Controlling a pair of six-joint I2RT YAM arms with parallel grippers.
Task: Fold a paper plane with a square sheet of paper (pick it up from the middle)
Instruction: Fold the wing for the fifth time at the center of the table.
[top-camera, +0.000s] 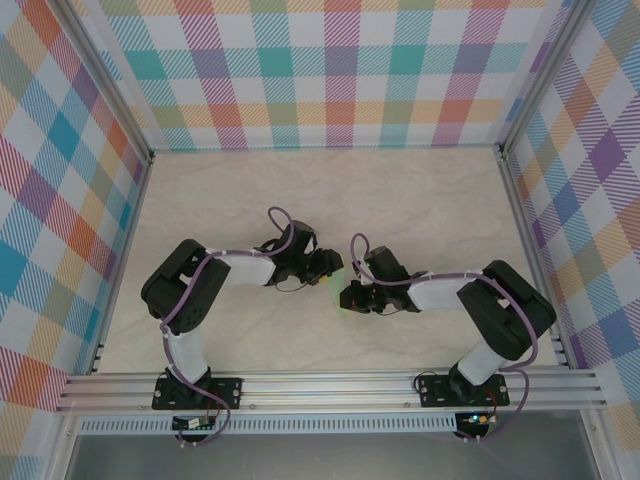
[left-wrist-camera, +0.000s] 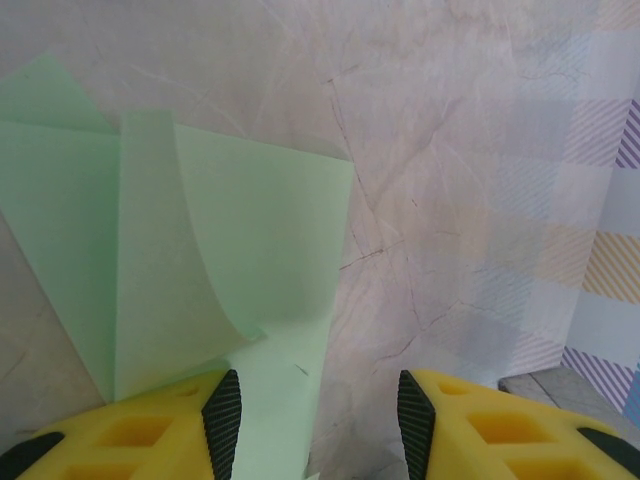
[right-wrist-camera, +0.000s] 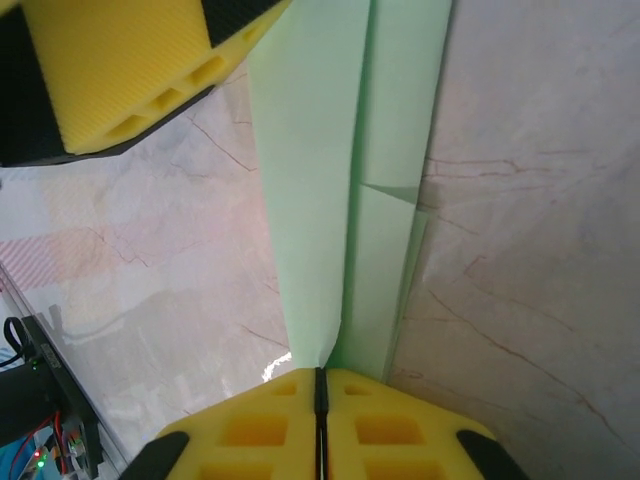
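Note:
The pale green sheet of paper (left-wrist-camera: 250, 230) lies on the marble table, folded, with one flap curling up. In the right wrist view the paper (right-wrist-camera: 310, 200) is a long narrow strip with a lengthwise crease. My right gripper (right-wrist-camera: 322, 375) is shut on the paper's near tip. My left gripper (left-wrist-camera: 320, 420) stands open low over the paper's edge; its left finger (left-wrist-camera: 222, 420) is above the paper and its right finger is above bare table. That gripper shows as a yellow block at the strip's far end. From above, both grippers (top-camera: 332, 262) (top-camera: 345, 296) meet mid-table over a sliver of the green paper (top-camera: 334, 284).
The marble tabletop (top-camera: 400, 200) is ringed by plaid walls (top-camera: 340, 80) at the back and both sides. An aluminium rail (top-camera: 330, 385) carrying both arm bases runs along the near edge. Purple cables loop over both wrists.

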